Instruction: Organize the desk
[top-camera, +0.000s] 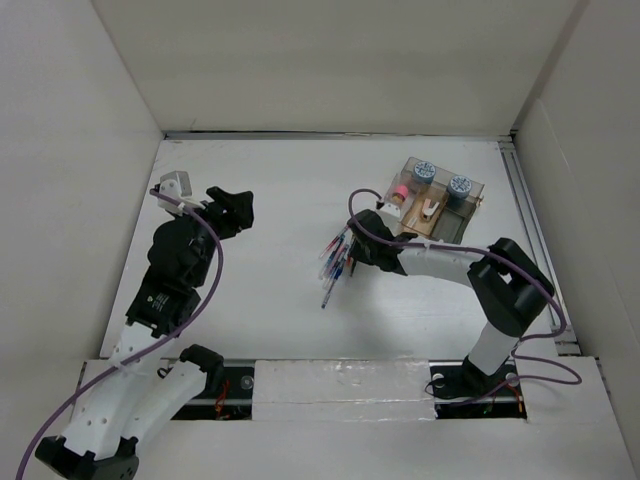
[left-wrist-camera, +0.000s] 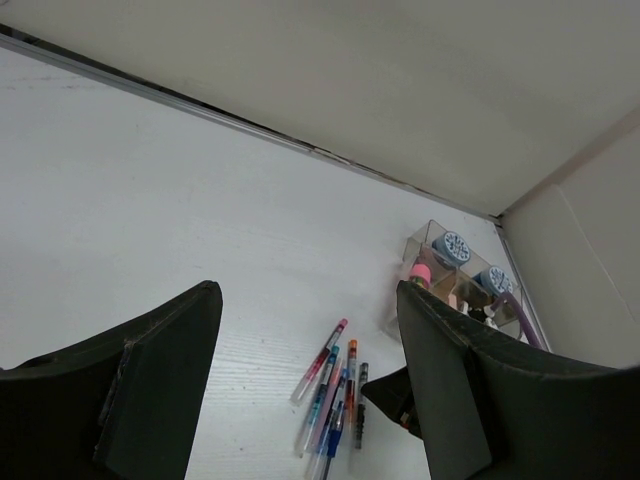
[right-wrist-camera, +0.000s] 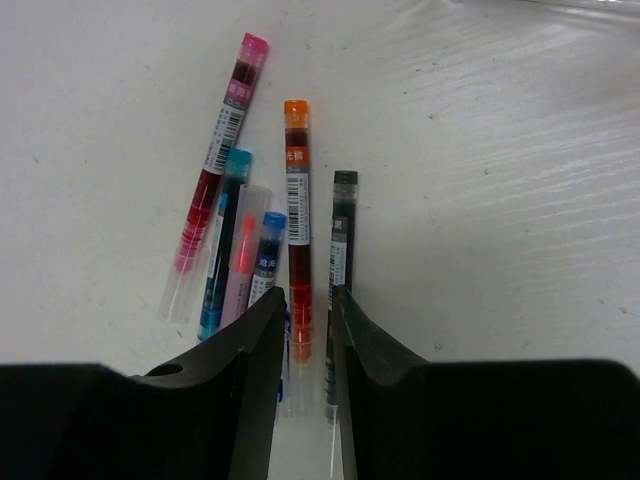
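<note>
A white desk (top-camera: 250, 310) is seen under both arms, closed in by white walls (top-camera: 80, 150). A bunch of pens (top-camera: 337, 262) is spread near its middle, beside a clear box (top-camera: 437, 205). The right gripper (right-wrist-camera: 308, 300) is held low over them. Its fingers are almost together around the orange pen (right-wrist-camera: 297, 200), but whether it is squeezed cannot be told. The left gripper (left-wrist-camera: 308, 295) is held wide apart above the desk's left side.

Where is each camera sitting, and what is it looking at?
Top: high behind, looking down on the desk; left arm and right arm show.
Left wrist: on the left hand, facing across the desk toward the far wall; its fingers show.
Right wrist: on the right hand, facing down at the pens; its fingers show.
All three see the pens; top and left wrist also see the clear box.
</note>
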